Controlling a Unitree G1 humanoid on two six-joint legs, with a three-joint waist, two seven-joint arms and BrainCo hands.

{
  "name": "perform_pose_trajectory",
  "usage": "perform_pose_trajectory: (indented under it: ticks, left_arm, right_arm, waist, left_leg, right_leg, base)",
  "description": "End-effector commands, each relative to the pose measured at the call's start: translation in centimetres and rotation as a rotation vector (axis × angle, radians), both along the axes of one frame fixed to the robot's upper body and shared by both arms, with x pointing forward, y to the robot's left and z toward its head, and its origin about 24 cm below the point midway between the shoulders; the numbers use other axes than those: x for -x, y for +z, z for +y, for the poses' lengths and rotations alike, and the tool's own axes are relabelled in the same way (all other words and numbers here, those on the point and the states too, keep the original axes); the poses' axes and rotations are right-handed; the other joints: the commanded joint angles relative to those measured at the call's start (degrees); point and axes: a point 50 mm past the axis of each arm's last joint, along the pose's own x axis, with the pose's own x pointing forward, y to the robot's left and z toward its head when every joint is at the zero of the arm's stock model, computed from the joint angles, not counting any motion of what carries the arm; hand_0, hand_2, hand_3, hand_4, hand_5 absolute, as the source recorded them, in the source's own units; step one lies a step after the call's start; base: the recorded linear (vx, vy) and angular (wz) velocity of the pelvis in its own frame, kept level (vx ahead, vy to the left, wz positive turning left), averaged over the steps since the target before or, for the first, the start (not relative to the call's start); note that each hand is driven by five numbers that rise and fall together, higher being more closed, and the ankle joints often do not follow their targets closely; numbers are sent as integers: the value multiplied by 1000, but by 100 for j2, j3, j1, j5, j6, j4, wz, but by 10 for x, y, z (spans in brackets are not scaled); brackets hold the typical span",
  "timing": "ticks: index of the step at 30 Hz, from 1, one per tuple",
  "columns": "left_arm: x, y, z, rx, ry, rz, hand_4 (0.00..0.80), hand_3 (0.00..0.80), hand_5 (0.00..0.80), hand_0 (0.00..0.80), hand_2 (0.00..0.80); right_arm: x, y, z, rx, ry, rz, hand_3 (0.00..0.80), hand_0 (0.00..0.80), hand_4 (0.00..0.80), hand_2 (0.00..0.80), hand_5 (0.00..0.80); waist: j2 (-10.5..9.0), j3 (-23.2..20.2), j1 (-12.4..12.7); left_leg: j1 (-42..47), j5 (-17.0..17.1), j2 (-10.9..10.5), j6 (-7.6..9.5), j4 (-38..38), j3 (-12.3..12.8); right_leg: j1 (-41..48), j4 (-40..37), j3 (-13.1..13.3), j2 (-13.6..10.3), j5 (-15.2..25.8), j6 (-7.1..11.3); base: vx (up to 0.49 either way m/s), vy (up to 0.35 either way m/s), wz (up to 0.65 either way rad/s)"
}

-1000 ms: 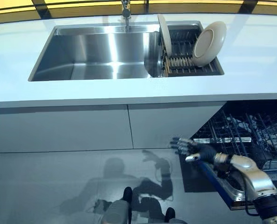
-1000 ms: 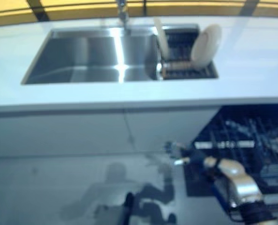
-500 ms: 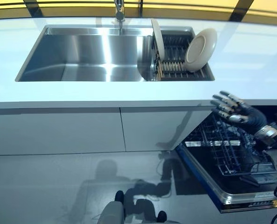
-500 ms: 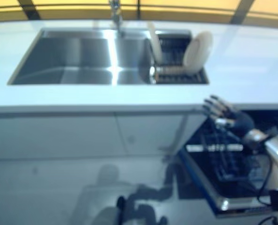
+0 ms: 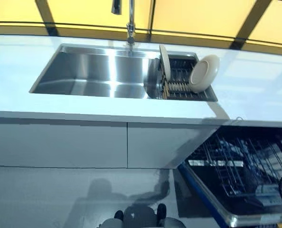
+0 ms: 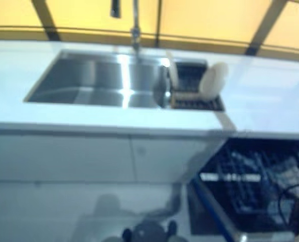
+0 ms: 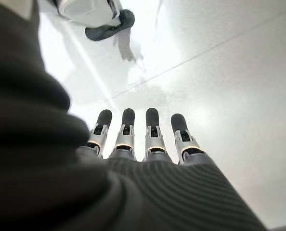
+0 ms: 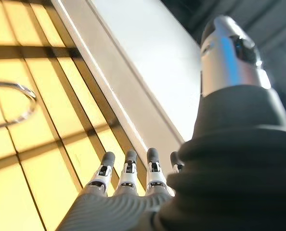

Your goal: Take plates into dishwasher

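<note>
Both hands empty, right hand (image 8: 128,187) fingers straight, well off the plates (image 5: 203,73); a hasty reach probably knocks one off the rack (image 5: 181,88)

white counter (image 5: 17,97) holds a steel sink (image 5: 98,73) with a dish rack (image 5: 183,85).

Two cream plates (image 5: 203,73) stand on edge in the sink rack (image 5: 181,88).
</note>
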Motion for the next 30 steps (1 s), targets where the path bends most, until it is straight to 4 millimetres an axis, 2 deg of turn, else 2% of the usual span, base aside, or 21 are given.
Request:
perform_pose_trajectory:
  ticks: [1, 4, 9, 13, 17, 19, 21, 23, 25, 26, 27, 28, 29, 30]
  left_arm:
    - [-10, -2, 1, 7, -18, 68, 0, 0, 0, 0, 0]
    - [-35, -5, 0, 23, -48, 104, 0, 0, 0, 0, 0]
    - [-76, -8, -8, 38, -40, 140, 0, 0, 0, 0, 0]
    - [-98, -6, -8, 17, -19, 137, 0, 0, 0, 0, 0]
    - [-106, -2, -2, -22, -41, 173, 0, 0, 0, 0, 0]
    - [-107, -1, 2, -39, -37, 189, 0, 0, 0, 0, 0]
    - [-110, 0, 4, -53, -32, 203, 0, 0, 0, 0, 0]
    - [-110, 1, 6, -52, -16, 201, 0, 0, 0, 0, 0]
    - [-113, 1, 4, -37, -11, 178, 0, 0, 0, 0, 0]
    - [-115, 0, 2, -26, -22, 167, 0, 0, 0, 0, 0]
    - [-119, 1, 0, -15, -39, 157, 0, 0, 0, 0, 0]
    - [-129, 1, -6, 9, -81, 124, 0, 0, 0, 0, 0]
    - [-134, 2, -9, 17, -100, 111, 0, 0, 0, 0, 0]
    - [-152, 6, -19, 52, -156, 74, 0, 0, 0, 0, 0]
  right_arm:
    - [8, 53, -3, 20, -218, -31, 0, 0, 0, 0, 0]
    - [-4, 71, 2, 28, -288, 83, 0, 0, 0, 0, 0]
    - [-34, 52, 2, 28, -403, 314, 0, 0, 0, 0, 0]
    - [-53, 41, 14, 161, -472, 395, 0, 0, 0, 0, 0]
    - [-62, 34, 14, 253, -552, 460, 0, 0, 0, 0, 0]
    - [-64, 31, 13, 285, -590, 493, 0, 0, 0, 0, 0]
    - [-65, 26, 8, 341, -648, 562, 0, 0, 0, 0, 0]
    - [-68, 26, 10, 379, -633, 601, 0, 0, 0, 0, 0]
    - [-69, 30, 13, 394, -582, 617, 0, 0, 0, 0, 0]
    - [-71, 32, 16, 385, -554, 618, 0, 0, 0, 0, 0]
    - [-72, 34, 19, 380, -549, 614, 0, 0, 0, 0, 0]
    - [-74, 34, 24, 369, -556, 606, 0, 0, 0, 0, 0]
    - [-74, 33, 25, 362, -552, 607, 0, 0, 0, 0, 0]
    - [-77, 27, 29, 356, -546, 620, 0, 0, 0, 0, 0]
  waist:
    - [27, -192, 283]
    - [34, -351, 182]
    - [62, -393, -54]
    - [61, -347, -104]
    - [89, -277, -108]
    - [115, -239, -138]
    - [87, -229, -169]
    - [70, -212, -139]
    - [-12, -246, -170]
    - [-64, -266, -198]
    - [-109, -253, -202]
    - [-167, -146, -167]
    - [-169, -110, -145]
    - [-147, 17, -39]
  left_leg:
    - [379, -93, -34, 82, -86, 99]
    - [521, -90, -32, 75, -261, 153]
    - [807, -117, -48, 118, -440, 267]
    - [939, -237, -94, 186, -417, 359]
    - [940, -172, -182, 273, -395, 350]
    - [994, -110, -172, 292, -448, 374]
    - [1036, -98, -213, 288, -509, 339]
    - [1041, -79, -167, 246, -480, 432]
    - [1003, -222, -110, 203, -240, 513]
    - [958, -379, -83, 153, 106, 621]
    - [825, -275, -66, 93, 569, 711]
    - [206, 87, -13, -44, 1729, 741]
    - [-71, 217, 18, -104, 2135, 709]
    - [-561, 424, 64, -222, 2507, 720]
  right_leg:
    - [248, 229, -76, -104, -105, 318]
    - [299, 230, -33, -107, -166, 303]
    - [330, 228, 86, -185, -93, 365]
    - [357, 213, 62, -299, -15, 469]
    - [264, 655, 9, -358, 33, 507]
    - [212, 820, 21, -210, -36, 461]
    - [212, 677, 19, -40, -43, 412]
    - [250, 619, -121, 5, -96, 353]
    - [433, 424, -8, 104, -239, 191]
    - [464, 433, -39, 92, -315, 114]
    - [529, 445, -39, 74, -371, 57]
    - [666, 451, -10, 57, -445, -82]
    - [695, 455, -32, 57, -461, -133]
    - [847, 457, -78, 25, -523, -200]
  base:
    - [184, 91, -8]
    - [163, 86, -6]
    - [122, 86, -3]
    - [125, 75, -11]
    - [104, 8, -15]
    - [138, -44, -12]
    - [180, -100, -8]
    - [153, -155, -5]
    - [128, -131, -12]
    - [102, -71, -9]
    - [72, -60, -4]
    - [37, -51, 1]
    - [59, -15, 3]
    - [86, 90, 3]
